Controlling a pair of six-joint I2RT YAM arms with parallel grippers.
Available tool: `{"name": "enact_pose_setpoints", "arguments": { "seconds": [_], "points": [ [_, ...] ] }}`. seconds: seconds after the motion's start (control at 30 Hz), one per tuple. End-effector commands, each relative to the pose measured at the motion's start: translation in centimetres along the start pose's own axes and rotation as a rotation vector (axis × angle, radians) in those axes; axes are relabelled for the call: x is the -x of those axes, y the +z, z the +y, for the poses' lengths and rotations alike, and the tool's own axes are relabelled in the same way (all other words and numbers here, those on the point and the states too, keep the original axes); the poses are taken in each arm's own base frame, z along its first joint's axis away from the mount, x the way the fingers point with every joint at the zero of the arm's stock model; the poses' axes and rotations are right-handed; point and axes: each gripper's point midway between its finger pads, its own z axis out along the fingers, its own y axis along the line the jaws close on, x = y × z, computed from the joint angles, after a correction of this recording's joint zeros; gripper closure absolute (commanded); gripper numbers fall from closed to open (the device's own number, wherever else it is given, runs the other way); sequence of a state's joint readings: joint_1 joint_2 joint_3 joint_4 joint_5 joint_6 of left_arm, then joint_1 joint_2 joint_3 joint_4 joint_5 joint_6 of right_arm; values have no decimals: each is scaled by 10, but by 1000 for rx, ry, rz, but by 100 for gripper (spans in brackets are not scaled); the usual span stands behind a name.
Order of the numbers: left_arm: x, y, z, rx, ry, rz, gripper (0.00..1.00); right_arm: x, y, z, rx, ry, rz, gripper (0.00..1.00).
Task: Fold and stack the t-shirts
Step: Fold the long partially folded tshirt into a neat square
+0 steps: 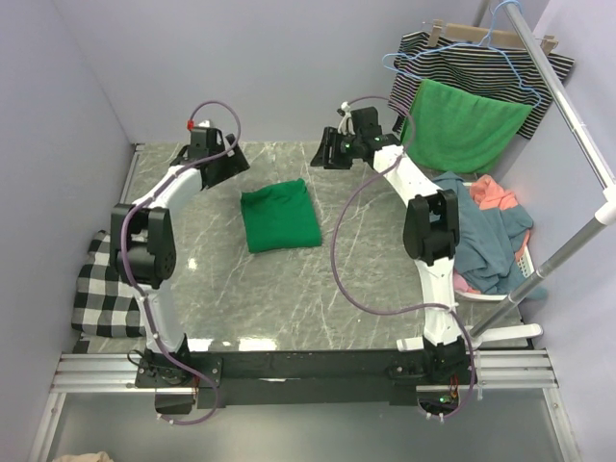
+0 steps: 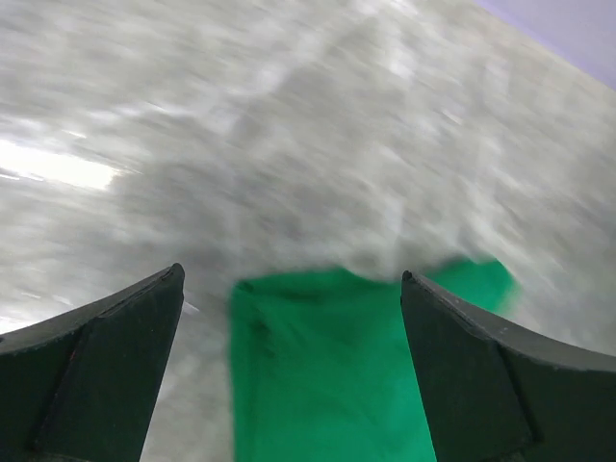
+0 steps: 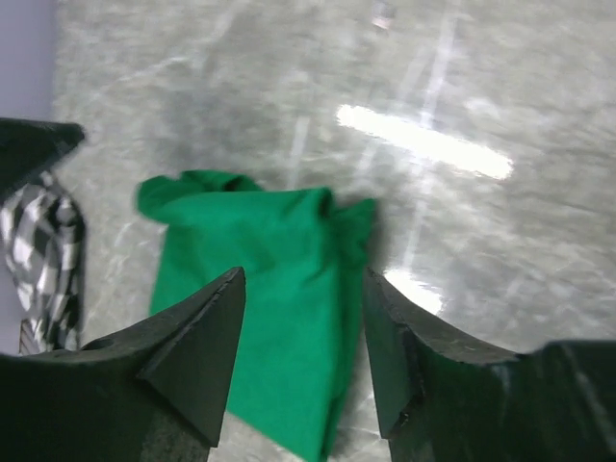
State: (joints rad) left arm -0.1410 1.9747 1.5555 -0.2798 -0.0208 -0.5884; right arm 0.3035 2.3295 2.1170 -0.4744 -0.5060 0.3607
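One green t-shirt (image 1: pixel 280 218) lies folded into a rectangle near the middle of the marble counter (image 1: pixel 318 289). Two pincers hover above its far end, one at each side: the left pincer (image 2: pixel 291 276) gapes wide, the right pincer (image 3: pixel 303 274) stands parted, both holding nothing. One blue t-shirt (image 1: pixel 486 241) and one coral t-shirt (image 1: pixel 496 195) sit heaped in one white basket (image 1: pixel 525 262) at the right edge

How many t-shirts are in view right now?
3: the green t-shirt folded mid-table, the dusty blue t-shirt and coral t-shirt heaped in the basket at right; others may hide beneath.
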Motion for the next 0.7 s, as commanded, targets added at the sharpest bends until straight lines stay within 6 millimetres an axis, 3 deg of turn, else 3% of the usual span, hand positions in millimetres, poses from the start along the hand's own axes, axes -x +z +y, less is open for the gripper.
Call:
{"name": "enact_pose_setpoints", "arguments": {
  "seconds": [0.0, 0.07, 0.17, 0.23, 0.37, 0.43, 0.47, 0.53, 0.57, 0.63, 0.67],
  "points": [
    [1, -52, -70, -331, 40, 26, 1, -2, -23, 60, 105, -103, -18, 43],
    [-28, -64, -92, -464, 47, 132, 1, -21, -20, 74, 143, -96, 23, 44],
    [-59, -66, -104, -502, 86, 218, 1, -39, -9, 78, 163, -71, 59, 46],
    [-74, -60, -101, -494, 84, 251, 2, -46, -2, 79, 176, -64, 74, 47],
    [-83, -44, -94, -467, 67, 242, 2, -49, 10, 77, 193, -76, 77, 47],
    [-84, -32, -90, -456, 74, 226, 3, -53, 25, 64, 166, -71, 86, 47],
    [-83, -27, -87, -438, 79, 214, 3, -43, 27, 64, 173, -78, 65, 47],
    [-86, -11, -82, -422, 96, 198, 3, -48, 45, 45, 148, -56, 98, 47],
    [-86, -5, -80, -409, 100, 192, 2, -36, 46, 48, 160, -58, 75, 47],
    [-89, 12, -73, -381, 112, 190, 2, -36, 57, 31, 159, -25, 86, 46],
    [-92, 22, -67, -365, 110, 192, 2, -29, 57, 34, 181, -11, 78, 46]
  ]
}}
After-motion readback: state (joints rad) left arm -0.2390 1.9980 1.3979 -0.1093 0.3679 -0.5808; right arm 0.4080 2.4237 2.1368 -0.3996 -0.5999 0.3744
